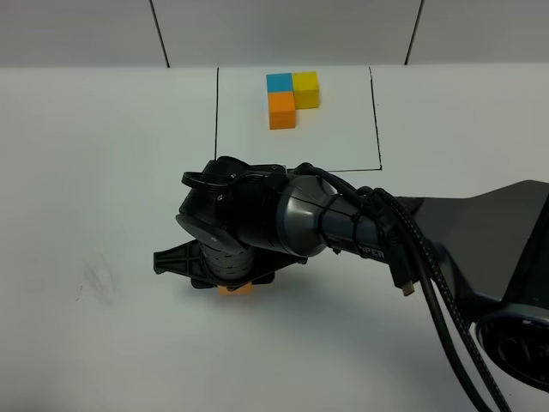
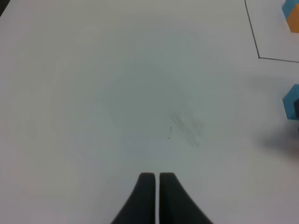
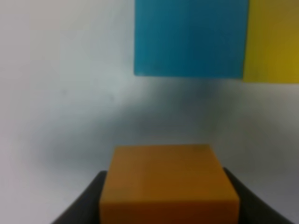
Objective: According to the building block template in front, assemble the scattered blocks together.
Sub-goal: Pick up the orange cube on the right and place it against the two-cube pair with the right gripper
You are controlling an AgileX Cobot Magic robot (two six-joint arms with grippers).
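Observation:
The building block template (image 1: pixel 288 96) is a joined blue, yellow and orange trio inside a thin black-lined rectangle at the back of the table; its edge (image 2: pixel 293 15) also shows in the left wrist view. My right gripper (image 1: pixel 232 276) reaches across to the left of the middle and is shut on the loose orange block (image 1: pixel 234 291), which sits between its fingers (image 3: pixel 84 200). Just ahead of the orange block (image 3: pixel 168 179) lie the loose blue block (image 3: pixel 189 37) and yellow block (image 3: pixel 273 42), side by side and touching. The arm hides both from above. My left gripper (image 2: pixel 156 179) is shut and holds nothing.
The white table (image 1: pixel 94 172) has a faint smudge (image 1: pixel 101 281) at the left. The right arm's thick body and cables (image 1: pixel 412 257) cross the middle and right front. The blue block (image 2: pixel 291 99) shows at the edge of the left wrist view.

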